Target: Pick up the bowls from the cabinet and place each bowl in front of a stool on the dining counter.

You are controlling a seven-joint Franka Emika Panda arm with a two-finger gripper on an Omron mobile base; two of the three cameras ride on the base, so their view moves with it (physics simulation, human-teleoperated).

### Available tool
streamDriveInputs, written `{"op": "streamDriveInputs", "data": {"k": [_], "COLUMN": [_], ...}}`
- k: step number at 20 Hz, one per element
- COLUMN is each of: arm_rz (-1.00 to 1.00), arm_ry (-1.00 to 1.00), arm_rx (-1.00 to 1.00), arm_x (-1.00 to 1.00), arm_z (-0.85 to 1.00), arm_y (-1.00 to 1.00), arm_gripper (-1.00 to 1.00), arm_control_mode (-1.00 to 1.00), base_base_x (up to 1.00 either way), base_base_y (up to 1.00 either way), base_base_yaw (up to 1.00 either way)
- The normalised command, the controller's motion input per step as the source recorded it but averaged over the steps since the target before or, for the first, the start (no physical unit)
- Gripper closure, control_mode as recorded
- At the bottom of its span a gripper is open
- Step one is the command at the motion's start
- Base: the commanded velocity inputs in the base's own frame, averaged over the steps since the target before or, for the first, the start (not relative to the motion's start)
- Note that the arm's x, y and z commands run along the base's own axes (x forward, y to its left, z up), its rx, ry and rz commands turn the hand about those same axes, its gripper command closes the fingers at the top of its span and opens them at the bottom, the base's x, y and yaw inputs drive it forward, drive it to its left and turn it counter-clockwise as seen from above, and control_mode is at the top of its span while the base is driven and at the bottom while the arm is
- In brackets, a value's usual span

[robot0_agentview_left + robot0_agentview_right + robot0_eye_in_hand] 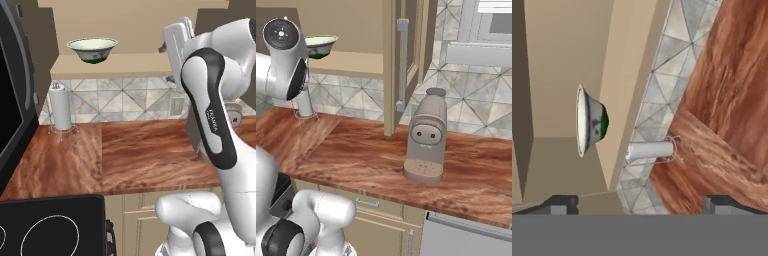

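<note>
**A:** where's the bowl (93, 50) right now?

**B:** sitting upright on the cabinet shelf (110, 66), around 11 o'clock in the left base view. Cabinet door (401, 65) is swung open. Paper towel roll (61, 106) stands on the tabletop (145, 155) below it, at 9 o'clock.

**A:** and the gripper (642, 202)?

**B:** released, jaws spread wide, nothing between them. It's well apart from the bowl, which shows rolled sideways at 9 o'clock in the hand view. Coffee machine (427, 136) off at the right.

White arm raised, gripper (639, 204) open, empty
</note>
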Motion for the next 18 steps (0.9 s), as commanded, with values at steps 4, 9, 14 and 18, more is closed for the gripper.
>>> {"op": "streamDriveInputs", "data": {"k": [4,9,14,18], "arm_rz": [0.01,0.03,0.04,0.03], "arm_ry": [0.00,0.01,0.04,0.01], "arm_rx": [0.00,0.00,0.00,0.00], "arm_x": [0.68,0.70,0.61,0.68], "arm_z": [0.00,0.00,0.00,0.00], "arm_y": [0.35,0.38,0.34,0.24], "arm_gripper": [-1.00,-1.00,-1.00,-1.00], "arm_control_mode": [-1.00,-1.00,-1.00,-1.00], "base_base_x": [0.00,0.00,0.00,0.00], "base_base_y": [0.00,0.00,0.00,0.00], "base_base_yaw": [0.00,0.00,0.00,0.00]}}
